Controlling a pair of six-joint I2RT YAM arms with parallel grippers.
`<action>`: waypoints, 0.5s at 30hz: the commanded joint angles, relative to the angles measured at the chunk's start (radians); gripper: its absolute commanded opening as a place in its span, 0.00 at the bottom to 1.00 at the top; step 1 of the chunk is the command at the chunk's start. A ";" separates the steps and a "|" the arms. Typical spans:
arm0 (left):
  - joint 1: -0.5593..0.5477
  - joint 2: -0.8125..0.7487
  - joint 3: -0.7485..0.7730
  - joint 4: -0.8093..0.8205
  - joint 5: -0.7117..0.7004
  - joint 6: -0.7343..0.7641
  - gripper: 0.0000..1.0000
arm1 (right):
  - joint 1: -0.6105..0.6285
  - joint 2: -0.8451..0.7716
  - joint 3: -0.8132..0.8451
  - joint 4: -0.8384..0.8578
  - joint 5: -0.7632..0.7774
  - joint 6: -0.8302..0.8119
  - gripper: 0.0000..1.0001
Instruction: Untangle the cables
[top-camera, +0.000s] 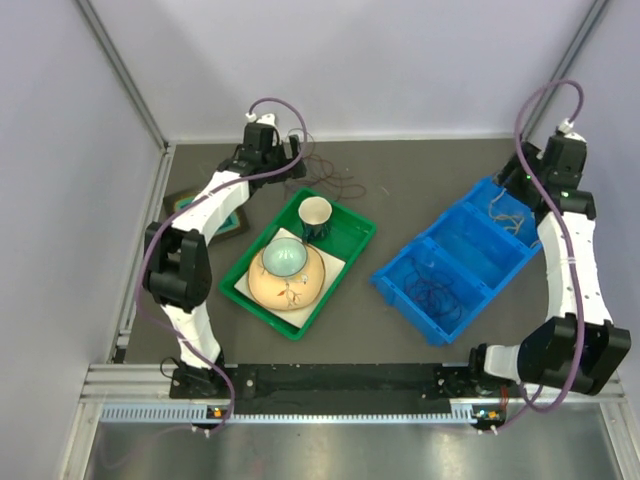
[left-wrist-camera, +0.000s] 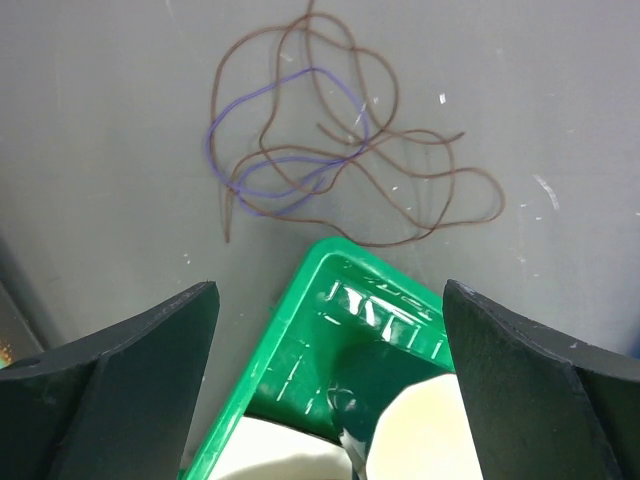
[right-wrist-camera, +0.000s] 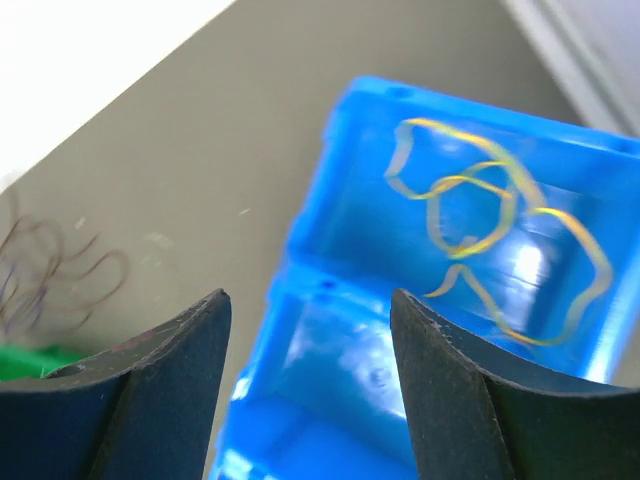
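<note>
A loose tangle of thin brown and purple cables (left-wrist-camera: 330, 140) lies flat on the grey table beyond the green tray; it also shows in the top view (top-camera: 335, 180) and faintly at the left of the right wrist view (right-wrist-camera: 50, 270). My left gripper (left-wrist-camera: 330, 340) is open and empty above the tray's far corner, short of the tangle. A yellowish cable (right-wrist-camera: 490, 220) lies coiled in the far compartment of the blue bin (right-wrist-camera: 340, 220). A dark cable (top-camera: 440, 295) lies in the bin's near compartment. My right gripper (right-wrist-camera: 310, 340) is open and empty above the bin.
The green tray (top-camera: 352, 262) holds a cup (top-camera: 314, 214), a pale bowl (top-camera: 284, 260) and a tan plate (top-camera: 290, 285). The blue bin (top-camera: 392, 270) has three compartments. A patterned coaster (top-camera: 190, 202) lies under the left arm. Walls close in at the back and sides.
</note>
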 joint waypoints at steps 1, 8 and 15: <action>-0.007 0.063 0.089 -0.025 -0.080 0.022 0.99 | 0.124 -0.005 0.037 0.044 -0.055 -0.023 0.65; -0.022 0.390 0.495 -0.212 -0.161 0.138 0.99 | 0.298 0.102 0.112 0.041 0.003 -0.019 0.66; -0.032 0.616 0.748 -0.243 -0.189 0.263 0.99 | 0.301 0.099 0.101 0.036 0.017 -0.027 0.69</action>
